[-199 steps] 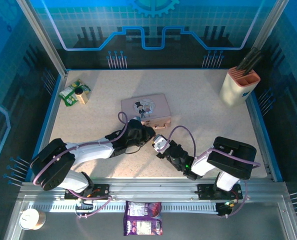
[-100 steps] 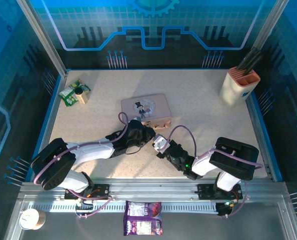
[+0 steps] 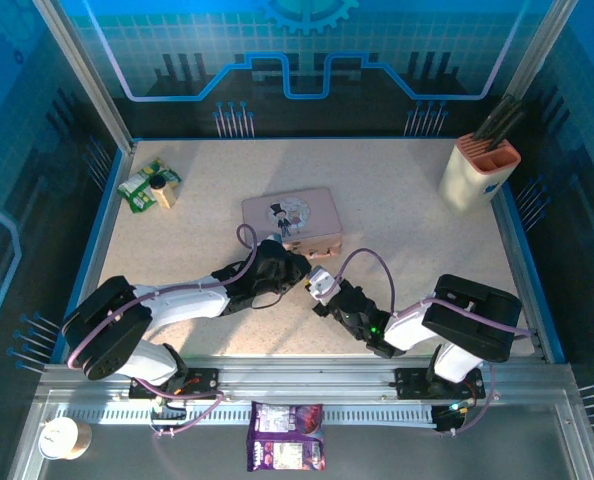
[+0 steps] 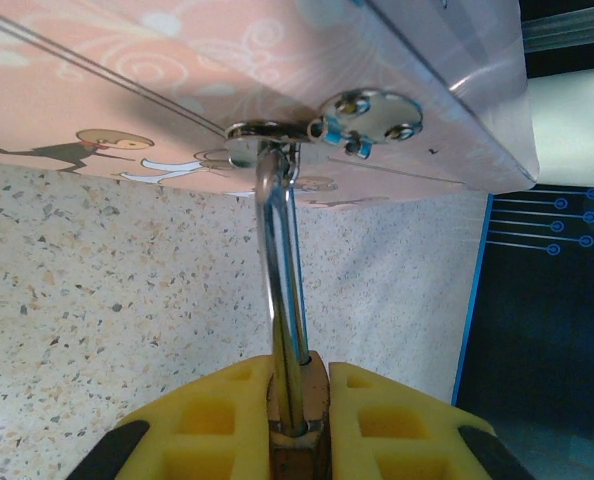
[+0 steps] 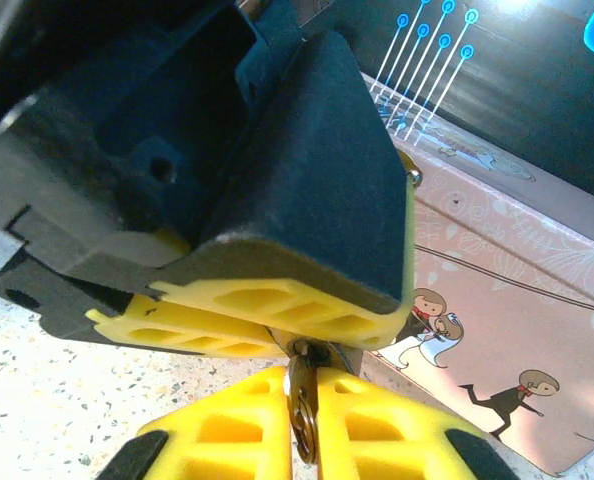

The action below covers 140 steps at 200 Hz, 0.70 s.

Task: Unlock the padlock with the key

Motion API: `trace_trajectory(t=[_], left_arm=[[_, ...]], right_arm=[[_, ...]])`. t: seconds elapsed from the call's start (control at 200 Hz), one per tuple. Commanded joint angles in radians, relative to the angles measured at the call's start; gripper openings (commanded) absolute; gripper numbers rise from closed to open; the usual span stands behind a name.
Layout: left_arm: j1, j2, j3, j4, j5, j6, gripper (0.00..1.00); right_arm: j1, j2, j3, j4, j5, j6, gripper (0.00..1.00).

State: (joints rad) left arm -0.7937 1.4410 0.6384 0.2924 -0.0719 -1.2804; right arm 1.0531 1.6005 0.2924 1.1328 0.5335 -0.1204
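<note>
At the far-left corner of the bench we see a green packet with a small dark-capped bottle against it, well apart from the work.

Moving right, the left claw lies low over the bench at the near edge of the pink tin. Its wrist view shows its two yellow fingers drawn narrow onto the brass body of the padlock, one pad touching each side. The padlock's silvery shackle runs up from the body and passes through a metal loop on the tin's front wall, beside a round riveted plate. So the padlock hangs on the tin and sits in the left claw's grip. We cannot tell whether the shackle has sprung.

Just right of that, the right claw points up-left at the left claw, with the two tips all but meeting. In its wrist view its yellow fingers are pressed close, pinching the key edge-on between them. The key's upper end reaches the underside of the left claw's fingers, where the padlock is held. That spot is in shadow, so we cannot tell whether the key has entered the keyhole. The tin's wall with its cartoon figures lies behind, to the right.

At the far-right corner stands a cream holder with dark handles sticking out.
</note>
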Motion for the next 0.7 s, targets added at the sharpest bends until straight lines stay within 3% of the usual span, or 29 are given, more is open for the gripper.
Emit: trace_trajectory(t=[0.0, 0.085, 0.435, 0.56, 0.695], left_arm=[[-0.02, 0.002, 0.053, 0.069, 0.014, 0.029, 0.0], [-0.019, 0.01, 0.058, 0.069, 0.015, 0.029, 0.0], [-0.021, 0.068, 0.109, 0.041, 0.015, 0.065, 0.0], [-0.021, 0.089, 0.126, 0.035, 0.022, 0.072, 0.0], [-0.024, 0.109, 0.138, 0.029, 0.019, 0.084, 0.0]], right_arm=[[-0.014, -0.005, 0.038, 0.011, 0.008, 0.069, 0.11], [-0.019, -0.021, 0.038, -0.003, 0.008, 0.141, 0.09], [-0.068, -0.124, 0.078, -0.235, -0.123, 0.702, 0.03], [-0.11, -0.113, 0.04, -0.183, -0.185, 0.88, 0.03], [-0.129, -0.115, 0.018, -0.158, -0.211, 0.929, 0.02]])
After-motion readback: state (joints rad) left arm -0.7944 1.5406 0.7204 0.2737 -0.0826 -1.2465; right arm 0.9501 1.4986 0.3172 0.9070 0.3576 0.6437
